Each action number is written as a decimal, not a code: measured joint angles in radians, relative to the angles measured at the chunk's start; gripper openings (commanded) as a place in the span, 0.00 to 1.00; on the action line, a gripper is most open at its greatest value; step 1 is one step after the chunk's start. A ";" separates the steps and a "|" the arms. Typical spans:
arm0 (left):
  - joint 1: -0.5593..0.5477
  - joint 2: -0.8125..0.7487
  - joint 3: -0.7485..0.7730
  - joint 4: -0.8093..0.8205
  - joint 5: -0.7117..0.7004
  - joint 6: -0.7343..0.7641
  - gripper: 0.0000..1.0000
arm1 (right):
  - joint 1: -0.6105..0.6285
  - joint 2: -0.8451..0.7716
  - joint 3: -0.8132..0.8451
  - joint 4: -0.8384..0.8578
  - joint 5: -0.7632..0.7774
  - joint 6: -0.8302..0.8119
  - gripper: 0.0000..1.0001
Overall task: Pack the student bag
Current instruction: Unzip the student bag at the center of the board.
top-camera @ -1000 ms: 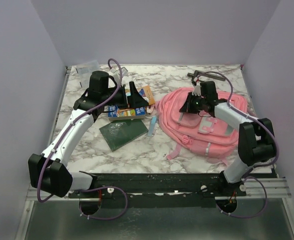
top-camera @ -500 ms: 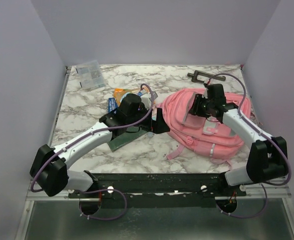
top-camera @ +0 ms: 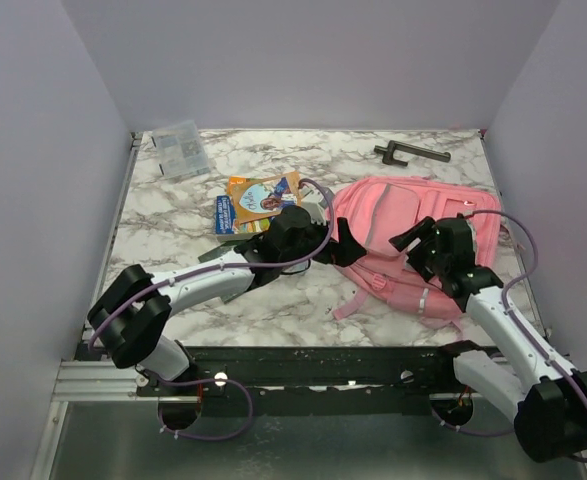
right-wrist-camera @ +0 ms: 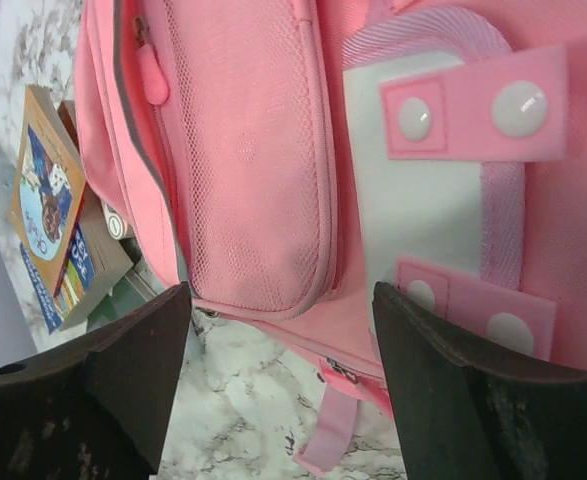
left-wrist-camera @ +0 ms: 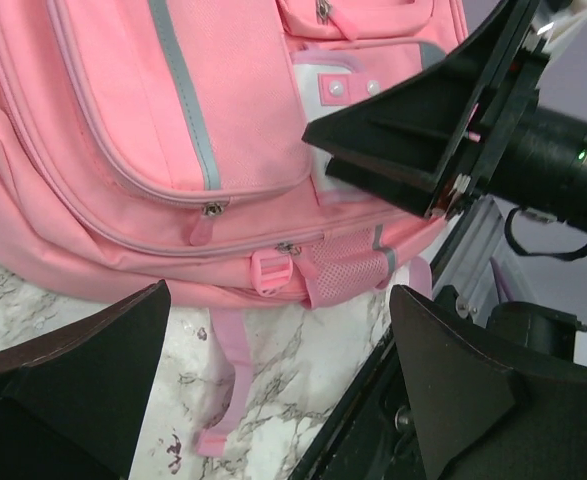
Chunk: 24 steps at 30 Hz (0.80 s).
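Observation:
The student bag [top-camera: 398, 215] lies flat at the right of the table, pink with grey trim, front pockets up. In the left wrist view the bag [left-wrist-camera: 123, 140] fills the top. My left gripper [top-camera: 335, 236] is at its near left edge, open; nothing sits between its fingers, only a pink strap [left-wrist-camera: 223, 380] on the marble below. My right gripper [top-camera: 419, 250] hovers open over the bag's near part. In the right wrist view the right gripper [right-wrist-camera: 281, 295] frames a mesh pocket [right-wrist-camera: 243, 170] beside the white patch [right-wrist-camera: 423, 190], holding nothing.
An orange picture book [top-camera: 263, 192] and a blue box [top-camera: 227, 213] lie left of the bag. A green notebook [top-camera: 213, 254] is mostly hidden under my left arm. A clear plastic case [top-camera: 178, 150] sits far left; a dark handle-shaped tool [top-camera: 411, 152] lies at the back.
My left arm swung right from the books to the bag's near left edge. My right gripper opened and drew back toward the near side of the bag.

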 measured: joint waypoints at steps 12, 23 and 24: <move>-0.032 0.026 -0.042 0.127 -0.072 -0.023 0.83 | 0.000 0.077 -0.186 0.315 -0.021 0.233 0.27; -0.055 0.219 0.029 0.119 -0.124 -0.009 0.67 | 0.000 0.084 -0.091 0.205 -0.025 0.105 0.01; -0.053 0.246 0.051 0.109 -0.125 -0.006 0.66 | 0.000 0.060 -0.087 0.183 -0.022 0.090 0.01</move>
